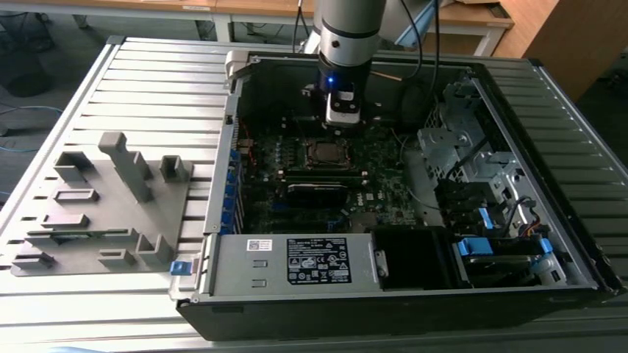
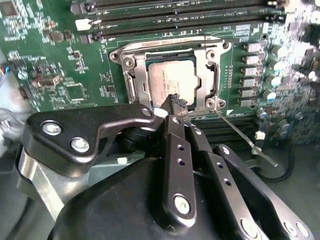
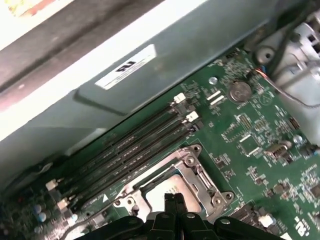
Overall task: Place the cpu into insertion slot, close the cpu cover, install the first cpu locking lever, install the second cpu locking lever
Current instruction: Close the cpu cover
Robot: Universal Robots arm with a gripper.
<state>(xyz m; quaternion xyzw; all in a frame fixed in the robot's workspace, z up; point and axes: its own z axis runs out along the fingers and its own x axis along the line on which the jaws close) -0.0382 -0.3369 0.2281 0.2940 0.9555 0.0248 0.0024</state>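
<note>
cpu point(image 2: 171, 81) sits in the insertion slot point(image 2: 146, 75) | cpu cover point(image 2: 207, 75) lies flat on top, likely to hold it | gripper point(image 2: 177, 102) tips pressed together, holding nothing, by the cover's edge | thin lever point(image 2: 239, 134) sticks out loose

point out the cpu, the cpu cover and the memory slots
cpu point(image 2: 172, 80), second wrist view, metal top
cpu cover point(image 2: 207, 82), second wrist view, side bar
memory slots point(image 3: 127, 150), first wrist view, middle slot

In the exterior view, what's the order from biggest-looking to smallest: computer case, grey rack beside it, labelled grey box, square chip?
1. computer case
2. grey rack
3. labelled grey box (close to the rack, unsure)
4. square chip, by far smallest
</note>
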